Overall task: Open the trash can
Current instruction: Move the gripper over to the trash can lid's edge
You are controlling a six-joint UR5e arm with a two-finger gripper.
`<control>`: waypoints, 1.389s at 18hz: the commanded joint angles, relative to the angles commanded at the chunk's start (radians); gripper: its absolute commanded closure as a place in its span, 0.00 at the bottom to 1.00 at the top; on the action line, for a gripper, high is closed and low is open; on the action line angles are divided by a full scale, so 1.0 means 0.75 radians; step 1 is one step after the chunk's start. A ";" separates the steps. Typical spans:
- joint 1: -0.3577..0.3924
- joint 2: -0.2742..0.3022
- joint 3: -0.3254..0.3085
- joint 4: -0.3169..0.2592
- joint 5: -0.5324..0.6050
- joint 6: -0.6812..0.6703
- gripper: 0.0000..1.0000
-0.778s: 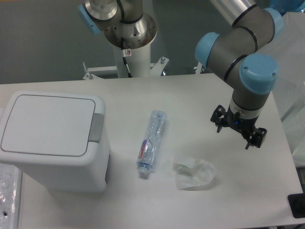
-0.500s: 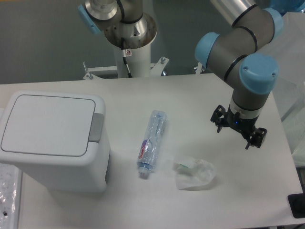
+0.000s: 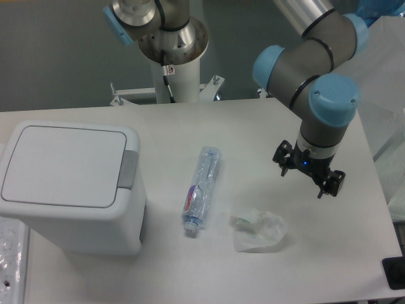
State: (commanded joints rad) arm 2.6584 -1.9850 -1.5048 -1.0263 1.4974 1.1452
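A: Only the one fixed view to go on. Where does the pincer [image 3: 309,175] sit?

B: Above the right part of the table [image 3: 253,120], pointing down, its two fingers spread wide with nothing between them — it holds nothing and touches nothing.

A: And the trash can [image 3: 71,187]?

B: Far to the pincer's left, at the table's left edge, well apart from it. Its flat white lid [image 3: 60,164] lies fully down, and the grey push tab [image 3: 128,169] sits on the side of the can facing the pincer.

A: Anything in between?

B: A clear plastic bottle [image 3: 202,189] lies on its side roughly midway between pincer and can. A crumpled clear wrapper [image 3: 257,229] lies just below and left of the pincer, nearer the camera. Neither touches the can.

A: So how far along are we?

B: I'd judge nothing of the task itself is done — the lid is shut and the tab looks unpressed. What is left is the whole job: carry the pincer across to the left, over the bottle, bring it down on the grey tab and press so the lid springs up. Whether the tab needs a firm push cannot be told from here.
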 joint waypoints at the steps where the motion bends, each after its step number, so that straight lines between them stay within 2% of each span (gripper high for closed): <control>1: -0.014 0.002 0.010 0.006 -0.029 -0.121 0.00; 3: -0.055 0.012 0.016 0.006 -0.086 -0.246 0.00; 5: -0.084 0.069 0.006 -0.010 -0.107 -0.265 0.00; 7: -0.139 0.080 -0.004 -0.012 -0.119 -0.297 0.00; 10: -0.170 0.127 0.000 -0.008 -0.147 -0.504 0.00; 12: -0.190 0.137 0.002 -0.010 -0.180 -0.547 0.00; 18: -0.201 0.196 0.014 -0.010 -0.382 -0.849 0.00; 21: -0.207 0.241 0.020 -0.010 -0.462 -0.919 0.00; 25: -0.233 0.276 0.012 -0.010 -0.514 -0.928 0.00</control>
State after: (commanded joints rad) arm 2.4836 -1.7779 -1.4956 -1.0339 1.1122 0.4495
